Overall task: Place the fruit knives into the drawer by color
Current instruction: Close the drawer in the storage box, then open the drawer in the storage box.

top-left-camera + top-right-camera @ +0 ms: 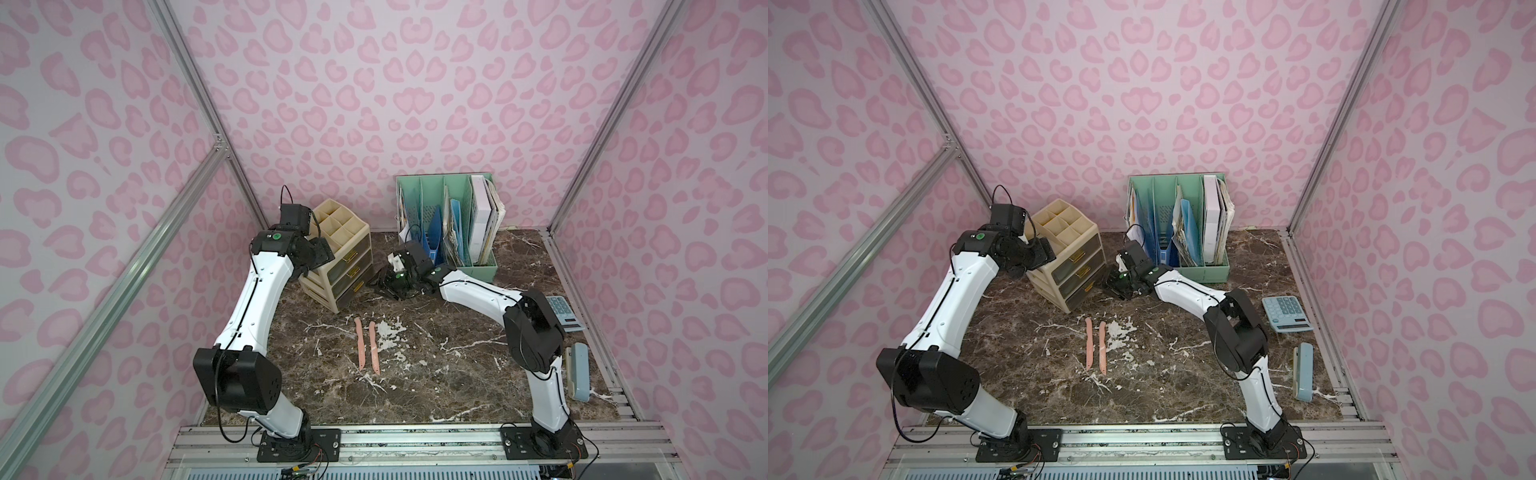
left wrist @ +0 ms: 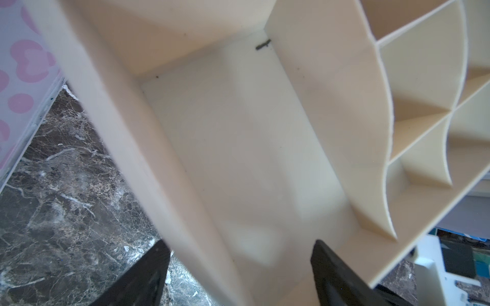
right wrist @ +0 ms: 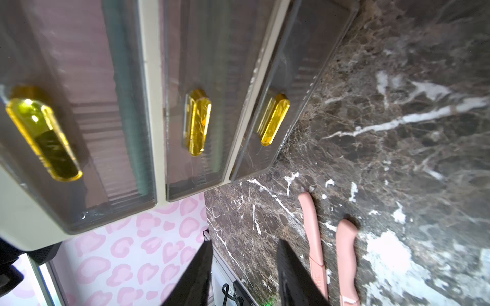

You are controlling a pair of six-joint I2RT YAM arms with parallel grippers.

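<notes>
Two salmon pink fruit knives [image 1: 359,345] [image 1: 374,347] lie side by side on the marble table, and show in both top views [image 1: 1089,345] and the right wrist view [image 3: 313,238]. The beige drawer unit [image 1: 340,257] stands behind them, with three smoky drawer fronts and amber handles [image 3: 198,122]. My right gripper [image 3: 245,254] hangs open and empty just in front of the drawer fronts [image 1: 380,280]. My left gripper [image 2: 238,265] is open at the unit's top tray [image 1: 318,249]. One finger is outside the tray's side wall and the other is inside a compartment.
A green file rack [image 1: 449,224] with papers stands at the back right. A calculator [image 1: 563,313] and a pale blue stapler [image 1: 579,372] lie near the right edge. Aluminium frame posts and pink patterned walls enclose the table.
</notes>
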